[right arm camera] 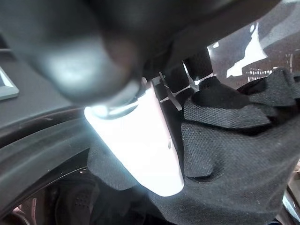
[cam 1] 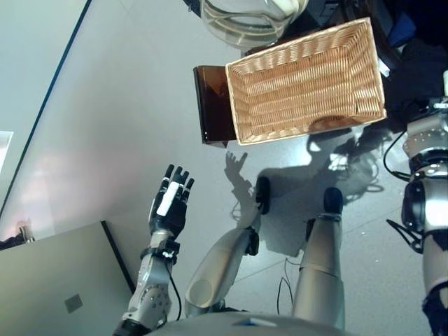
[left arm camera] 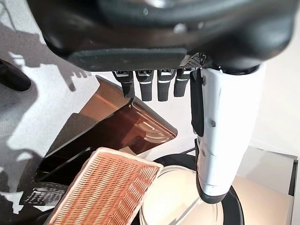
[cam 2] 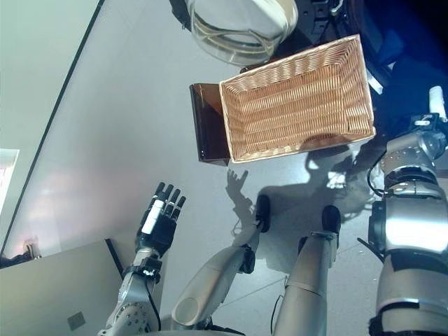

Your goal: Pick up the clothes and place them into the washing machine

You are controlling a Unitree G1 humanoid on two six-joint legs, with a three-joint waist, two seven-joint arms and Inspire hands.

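In the right wrist view a black garment (right arm camera: 234, 154) bunches around my right hand (right arm camera: 140, 140), whose white-covered thumb and dark fingers are curled on it. Beside them runs the dark round rim of the washing machine opening (right arm camera: 37, 150). In the eye views the right arm (cam 1: 425, 140) reaches off to the far right and the hand itself is hidden. My left hand (cam 1: 170, 201) hovers open and empty over the floor at the lower left, fingers straight. The wicker basket (cam 1: 308, 80) ahead holds no clothes.
A round glass washer door (cam 1: 245, 21) shows at the top, behind the basket. A brown translucent panel (cam 1: 212, 105) lies against the basket's left side. A grey box (cam 1: 56, 280) fills the lower left corner.
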